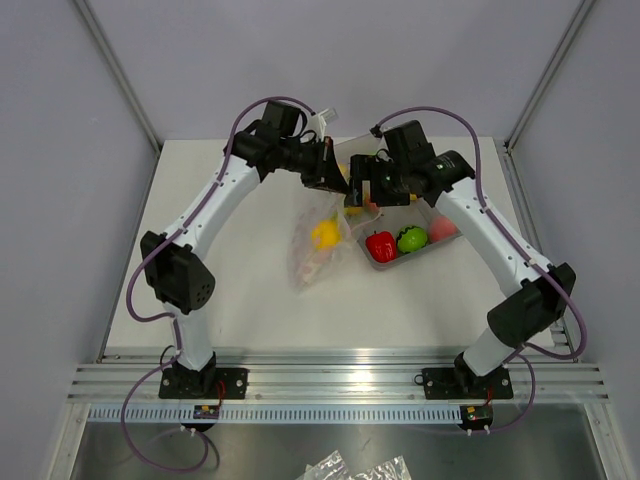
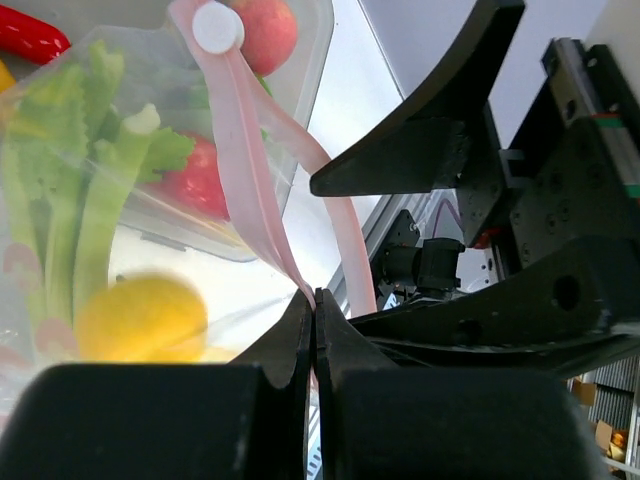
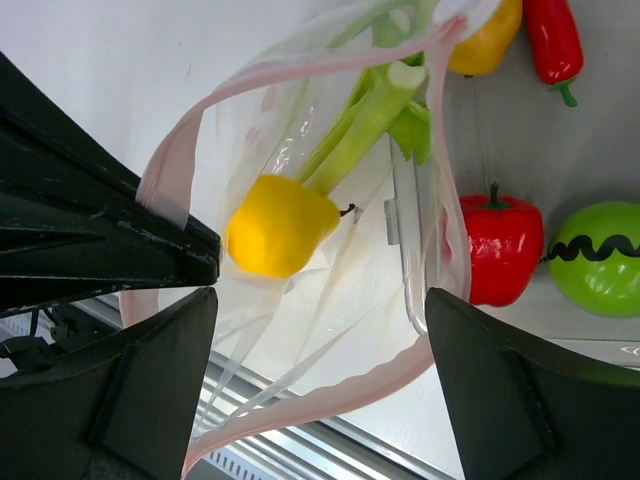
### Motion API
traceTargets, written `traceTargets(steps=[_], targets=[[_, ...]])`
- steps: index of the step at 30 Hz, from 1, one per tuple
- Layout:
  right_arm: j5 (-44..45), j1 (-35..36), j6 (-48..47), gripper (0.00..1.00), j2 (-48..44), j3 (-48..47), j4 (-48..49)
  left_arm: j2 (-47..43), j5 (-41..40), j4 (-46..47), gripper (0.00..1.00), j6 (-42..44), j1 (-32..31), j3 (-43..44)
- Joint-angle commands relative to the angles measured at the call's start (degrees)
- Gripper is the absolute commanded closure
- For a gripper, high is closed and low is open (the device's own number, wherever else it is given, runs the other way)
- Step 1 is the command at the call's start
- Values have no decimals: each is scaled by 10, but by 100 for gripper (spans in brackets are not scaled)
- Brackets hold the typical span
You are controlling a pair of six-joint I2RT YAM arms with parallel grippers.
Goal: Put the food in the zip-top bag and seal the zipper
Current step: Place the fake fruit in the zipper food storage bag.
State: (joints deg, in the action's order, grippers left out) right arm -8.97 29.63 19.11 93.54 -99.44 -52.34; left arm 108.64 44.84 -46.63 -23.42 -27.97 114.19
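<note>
White table (image 1: 250,300), seemingly lilac walls (image 1: 330,50)

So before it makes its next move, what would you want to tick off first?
1. Grip by the left gripper on the zipper: ok, shut on the pink strip.
2. Mouth of the zip-top bag open: ok, gaping wide.
3. The right gripper free to fetch: ok, open and holding nothing.
4. Some food inside: ok, the yellow fruit and green stalk are in the bag.
5. All food bagged: not ok, the red pepper and green piece lie in the tray.
6. Bag sealed: not ok.
</note>
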Motion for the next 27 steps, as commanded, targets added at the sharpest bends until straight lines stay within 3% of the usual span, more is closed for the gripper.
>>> traceTargets(steps=[1, 6, 11, 18, 21, 27], targets=[[25, 3, 13, 9, -44, -1, 25, -27, 17, 24, 100, 1, -1, -5], [86, -4, 24, 22, -73, 31, 35, -30, 18, 24, 100, 2, -1, -5], [117, -22, 41, 22, -78, 52, 39, -33, 13, 19, 100, 9, 0, -9], [118, -128, 70, 19, -96, 126, 120, -41, -5, 11, 100, 17, 11, -41], [173, -131, 42, 17, -41, 116, 124, -48, -11, 13, 100, 14, 16, -52], [260, -135, -22, 16, 142, -2, 104, -55, -10, 21, 100, 7, 18, -53]])
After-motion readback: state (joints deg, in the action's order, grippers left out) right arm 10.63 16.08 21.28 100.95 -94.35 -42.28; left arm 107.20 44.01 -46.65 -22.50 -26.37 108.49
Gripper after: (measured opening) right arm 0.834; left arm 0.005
